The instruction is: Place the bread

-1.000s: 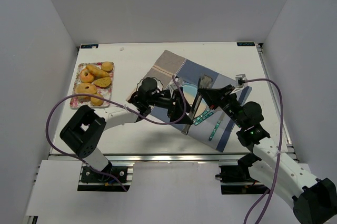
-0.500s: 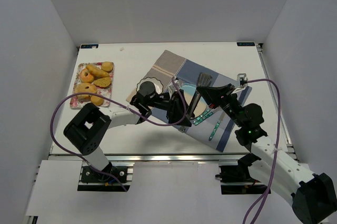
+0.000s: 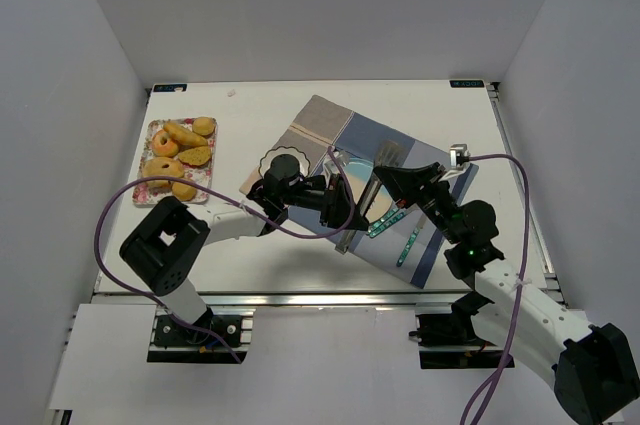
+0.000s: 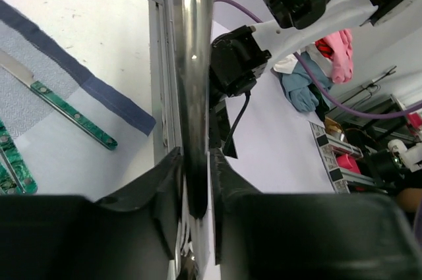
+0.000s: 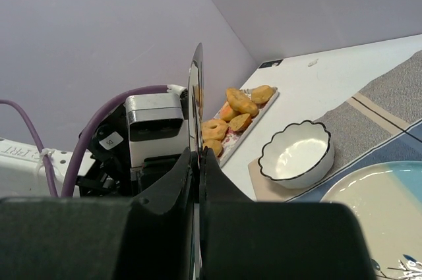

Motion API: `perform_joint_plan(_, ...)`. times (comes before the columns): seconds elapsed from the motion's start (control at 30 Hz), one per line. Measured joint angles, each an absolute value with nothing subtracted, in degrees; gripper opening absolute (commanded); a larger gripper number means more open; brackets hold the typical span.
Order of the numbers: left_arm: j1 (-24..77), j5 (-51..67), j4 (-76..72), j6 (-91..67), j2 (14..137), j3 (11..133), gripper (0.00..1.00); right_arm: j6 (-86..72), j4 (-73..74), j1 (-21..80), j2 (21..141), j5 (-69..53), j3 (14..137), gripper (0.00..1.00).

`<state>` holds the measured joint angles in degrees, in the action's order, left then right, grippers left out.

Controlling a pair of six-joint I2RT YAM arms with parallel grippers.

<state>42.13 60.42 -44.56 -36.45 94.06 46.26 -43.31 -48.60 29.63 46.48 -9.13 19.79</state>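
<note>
Far on the left of the table (image 3: 260, 105) I see a flowery tray (image 3: 146, 193) full of baked things. The bread (image 3: 184, 133) lies on that tray near its far end, a long brown roll set at a slant. It is well apart from both grippers.

My left arm starts at the near left corner and stretches low across the table to the right. Its left gripper (image 3: 345, 213) is by the near edge of the blue plate (image 3: 358, 183). In the left wrist view, the left gripper (image 4: 196, 188) is clenched on a long metal tool (image 4: 192, 62), which stands thin and shiny between the fingers.

A white bowl (image 3: 283, 162) with a wavy rim sits just left of the plate, at the edge of a blue cloth mat (image 3: 365, 130).

My right arm comes up from the near right corner and leans left over the mat. The right gripper (image 3: 385, 177) pinches the same long metal tool (image 3: 365, 200) higher up. A green-handled knife (image 3: 408, 245) lies on the mat near it.
</note>
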Motion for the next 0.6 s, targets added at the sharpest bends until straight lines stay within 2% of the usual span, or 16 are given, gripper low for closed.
perform_joint_plan(0.07, 42.1, 59.9, -43.8, -36.0, 93.9, 46.3, 0.24, -43.4, -48.6, 29.6, 46.5, -9.1, 19.8, 0.00)
perform_joint_plan(0.1, 42.1, 59.9, -43.7, -35.6, 93.8, 46.3, 0.23, -43.4, -48.4, 29.6, 46.5, -9.0, 19.8, 0.10)
perform_joint_plan(0.17, 42.1, 59.6, -43.2, -35.3, 93.8, 46.3, 0.20, -43.4, -47.9, 29.6, 46.5, -8.9, 19.8, 0.21)
perform_joint_plan(0.2, 42.2, 59.4, -43.0, -35.2, 93.8, 46.3, 0.16, -43.2, -47.7, 29.6, 46.5, -8.7, 19.8, 0.35)
perform_joint_plan(0.27, 42.2, 58.9, -41.9, -35.2, 93.7, 46.3, 0.13, -42.9, -46.2, 29.6, 46.2, -8.4, 19.9, 0.49)
perform_joint_plan(0.3, 42.2, 58.6, -41.2, -35.1, 93.7, 46.3, 0.12, -42.4, -45.0, 29.6, 45.9, -8.0, 19.9, 0.59)
perform_joint_plan(0.33, 42.2, 58.0, -40.2, -34.9, 93.6, 46.4, 0.12, -42.0, -43.6, 29.6, 45.5, -7.6, 20.1, 0.64)
perform_joint_plan(0.5, 42.2, 50.7, -25.9, -30.2, 92.7, 50.4, 0.09, -39.9, -32.8, 29.6, 42.1, -1.7, 22.9, 0.76)
perform_joint_plan(0.6, 42.4, 38.7, -13.9, -27.3, 90.6, 53.6, 0.07, -38.7, -24.8, 29.6, 38.3, 5.3, 24.6, 0.80)
